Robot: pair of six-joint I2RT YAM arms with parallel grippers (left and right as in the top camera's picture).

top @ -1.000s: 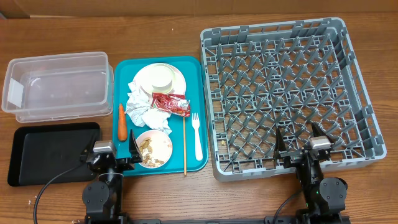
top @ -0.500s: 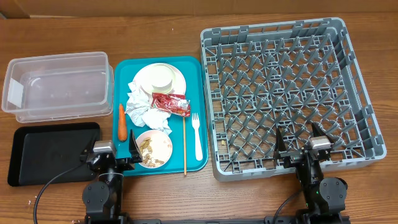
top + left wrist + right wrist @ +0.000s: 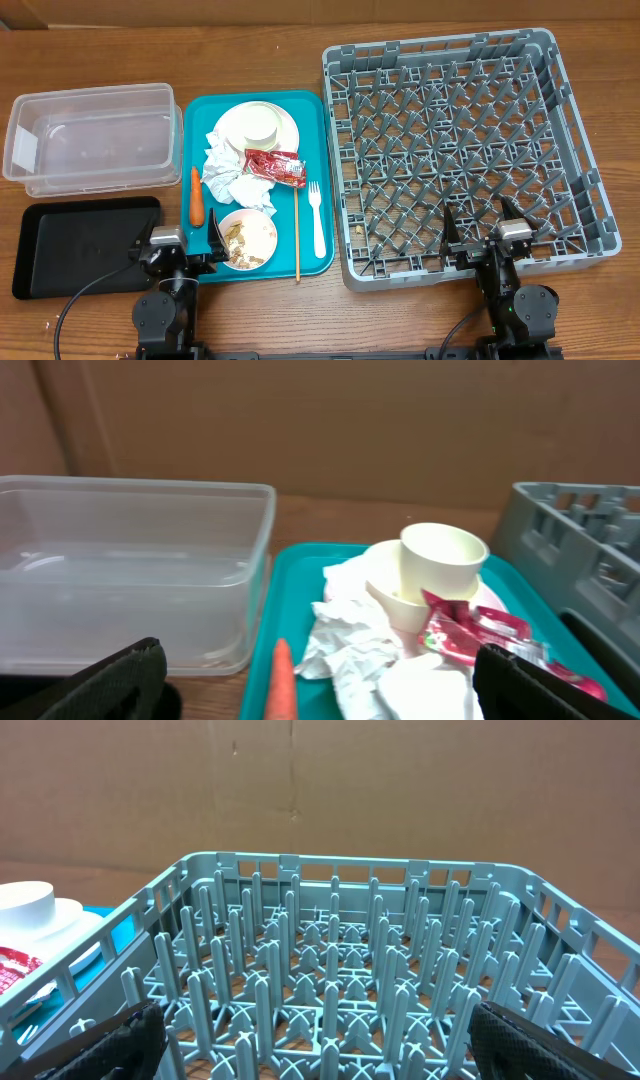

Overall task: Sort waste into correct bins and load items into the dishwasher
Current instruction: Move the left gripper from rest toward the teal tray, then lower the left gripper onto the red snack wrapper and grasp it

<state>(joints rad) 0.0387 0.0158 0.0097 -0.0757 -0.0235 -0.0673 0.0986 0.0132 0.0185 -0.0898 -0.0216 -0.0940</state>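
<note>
Overhead: straight down, whole table (image 3: 320,312). Left wrist: low, close, facing forward across the teal tray (image 3: 298,585). Right wrist: low, facing forward into the dish rack (image 3: 340,970), whose edge the left wrist view shares.

You're at a robot test bench, likely a lab: wood table (image 3: 300,320), cardboard wall (image 3: 300,780) behind, left arm (image 3: 165,305) and right arm (image 3: 515,300) at the near edge, rack (image 3: 460,140) and tray (image 3: 312,130) laid out.
</note>
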